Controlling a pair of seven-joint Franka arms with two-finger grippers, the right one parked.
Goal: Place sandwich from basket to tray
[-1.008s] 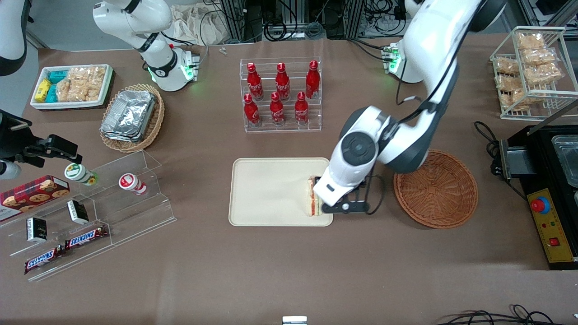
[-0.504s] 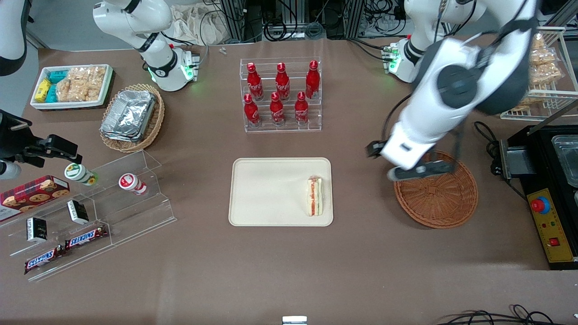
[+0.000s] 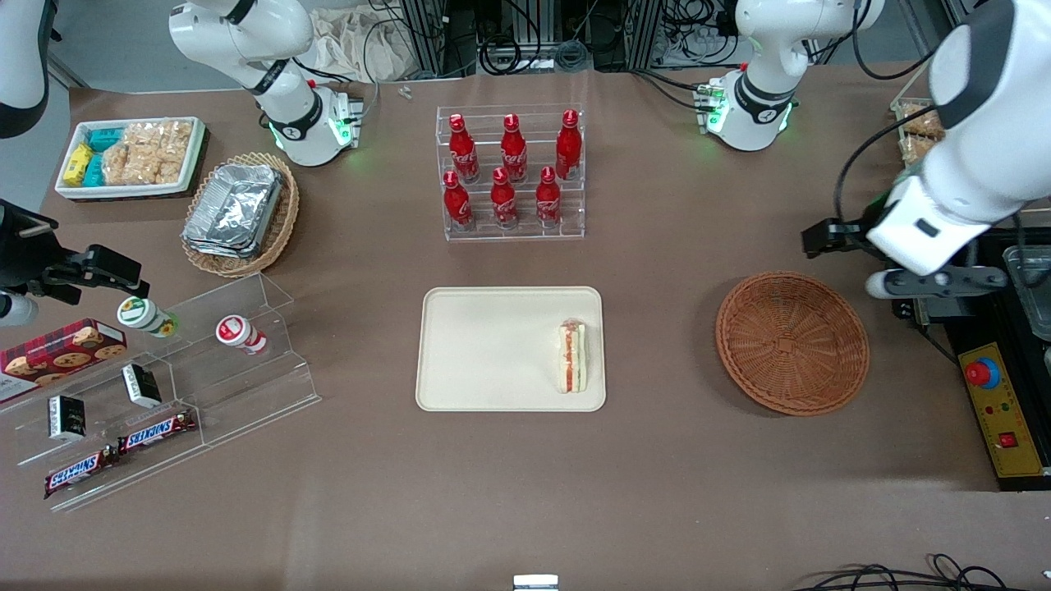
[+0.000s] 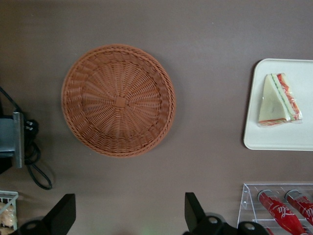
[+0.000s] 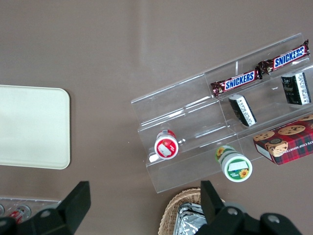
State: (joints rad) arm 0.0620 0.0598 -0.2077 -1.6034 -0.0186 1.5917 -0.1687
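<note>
A brown table (image 3: 509, 492) fills the front view, seen from above. At its centre lies the cream tray (image 3: 493, 345), flat and rectangular. The sandwich (image 3: 572, 357) rests on the tray, close against the rim at the tray's right edge in this view, its red and green filling edge facing up. The wrist view shows the same wedge (image 4: 278, 100) standing on edge near the tray's rim (image 4: 274, 139).

To the right of centre sits the round wicker basket (image 3: 792, 343), well apart from the tray. It holds nothing; the wrist view shows its bare woven floor (image 4: 119, 100).

At the right edge of the frame, above the basket and over the tabletop, hangs the working arm's claw (image 3: 928, 281). Its two black fingers (image 4: 63, 213) stand spread wide, with nothing between them.

Judged from this layout, the transfer is done and the step in hand is pulling the arm clear. Doing it well means staying high, holding the claw spread and empty, and steering away from the black box and cables at the right edge. The sandwich sits near the rim, so nothing should sweep low over the tray.

At upper centre, red bottles (image 3: 509, 168) stand in a clear rack.
</note>
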